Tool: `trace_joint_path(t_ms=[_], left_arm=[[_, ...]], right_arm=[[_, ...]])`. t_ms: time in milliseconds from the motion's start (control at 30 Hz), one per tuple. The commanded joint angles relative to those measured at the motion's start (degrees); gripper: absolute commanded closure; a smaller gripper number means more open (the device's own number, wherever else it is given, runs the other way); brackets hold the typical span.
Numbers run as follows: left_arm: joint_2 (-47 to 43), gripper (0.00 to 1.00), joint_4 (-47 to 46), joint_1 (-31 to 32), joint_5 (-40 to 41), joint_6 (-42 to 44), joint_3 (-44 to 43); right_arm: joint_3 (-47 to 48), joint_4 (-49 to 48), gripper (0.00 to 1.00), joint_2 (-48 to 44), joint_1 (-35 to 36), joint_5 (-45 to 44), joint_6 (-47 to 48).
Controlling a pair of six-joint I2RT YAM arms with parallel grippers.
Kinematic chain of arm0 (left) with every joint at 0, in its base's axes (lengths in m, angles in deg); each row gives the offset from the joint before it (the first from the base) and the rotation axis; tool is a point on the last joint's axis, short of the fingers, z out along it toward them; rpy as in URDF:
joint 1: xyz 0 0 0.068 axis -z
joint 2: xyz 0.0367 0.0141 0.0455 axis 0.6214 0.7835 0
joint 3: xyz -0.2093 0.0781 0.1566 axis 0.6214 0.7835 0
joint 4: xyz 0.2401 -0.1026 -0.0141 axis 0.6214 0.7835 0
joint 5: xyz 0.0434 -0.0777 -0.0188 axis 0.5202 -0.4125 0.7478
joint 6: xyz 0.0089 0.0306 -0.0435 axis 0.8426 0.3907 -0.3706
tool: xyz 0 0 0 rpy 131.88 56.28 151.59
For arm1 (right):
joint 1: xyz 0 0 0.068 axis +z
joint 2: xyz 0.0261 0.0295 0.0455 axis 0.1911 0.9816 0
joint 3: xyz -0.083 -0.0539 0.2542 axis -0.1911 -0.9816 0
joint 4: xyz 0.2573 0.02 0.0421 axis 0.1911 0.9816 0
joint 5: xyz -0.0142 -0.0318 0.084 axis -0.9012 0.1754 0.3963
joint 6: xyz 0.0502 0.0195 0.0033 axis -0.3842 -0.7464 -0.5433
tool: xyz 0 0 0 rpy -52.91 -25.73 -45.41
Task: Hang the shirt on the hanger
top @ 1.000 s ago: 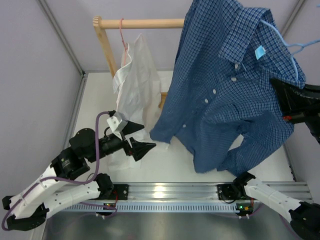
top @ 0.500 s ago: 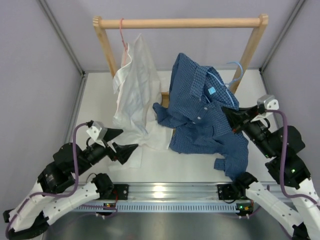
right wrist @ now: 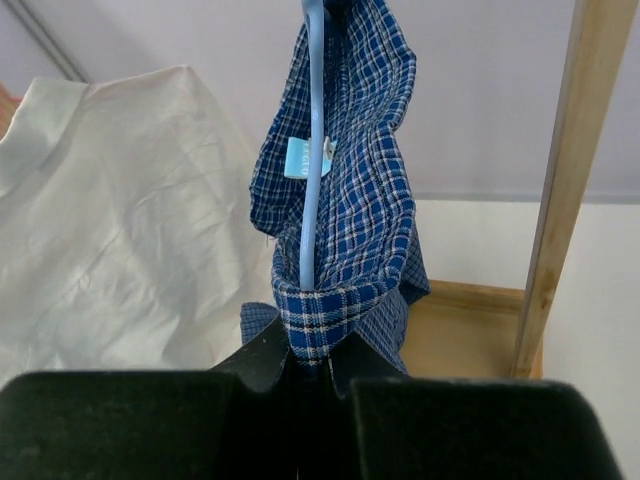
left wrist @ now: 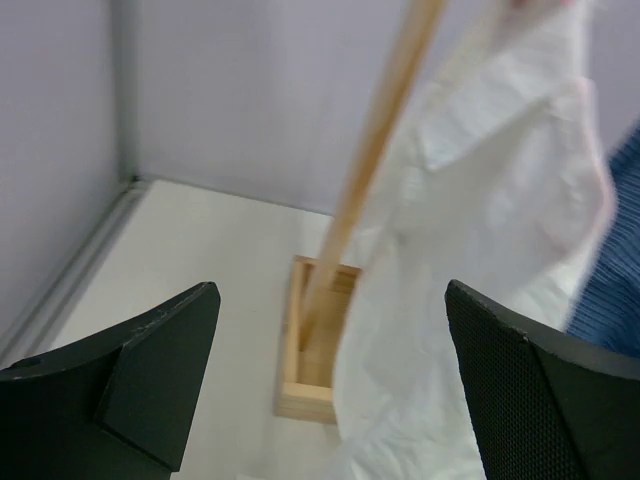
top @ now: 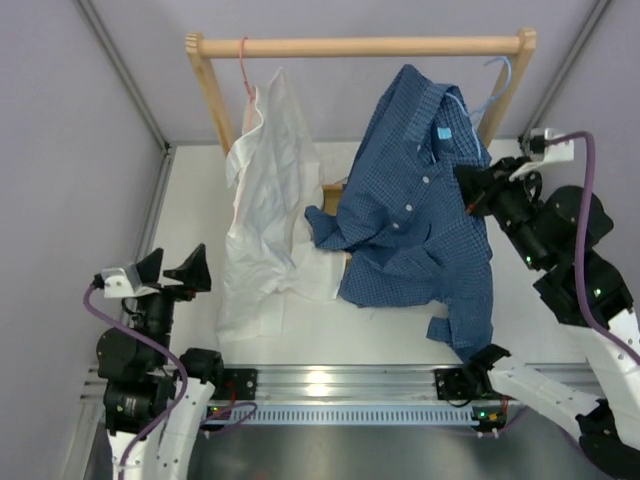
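The right gripper [top: 470, 190] is clamped on the shoulder of the dark blue fine-checked button-up shirt [top: 410, 220], and in the wrist view its fingers [right wrist: 265, 360] pinch the shoulder fold where the thin light-blue wire hanger [right wrist: 312, 150] runs down into it. Half a second ago this gripper sat lower, with the shirt slumped on the white worktop [top: 190, 200]. Now it is higher and further back. The hanger's hook is just under the right end of the wooden rail [top: 360, 46], but whether it catches the rail cannot be told. The shirt hangs from the shoulder, its hem and one sleeve trailing on the worktop. The left gripper [top: 172, 270] stands wide apart and holds nothing; it has pulled back to the near left corner, away from the white shirt [top: 265, 200] hanging on a pink hanger [top: 243, 65].
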Motion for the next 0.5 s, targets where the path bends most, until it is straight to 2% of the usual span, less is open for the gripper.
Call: trace_joint_path(t_ms=[0, 100, 200, 467], left_arm=[[-0.4, 0.02, 0.8, -4.7, 18.5, -5.1, -0.3], [1.2, 0.02, 3.6, -4.7, 23.7, -5.7, -0.9], [2.5, 0.02, 4.1, -4.7, 23.0, -5.5, -1.2], [1.4, 0.02, 4.8, -4.7, 21.7, -5.6, -1.0]], right_arm=[[9.7, 6.9, 1.0, 7.2, 0.0, -5.1, -0.7], [20.7, 15.9, 1.0, 14.3, 0.4, -8.0, 0.8], [25.9, 19.4, 1.0, 19.2, 1.2, -10.9, 2.1], [31.4, 22.5, 1.0, 25.1, 3.1, -17.8, 5.5]])
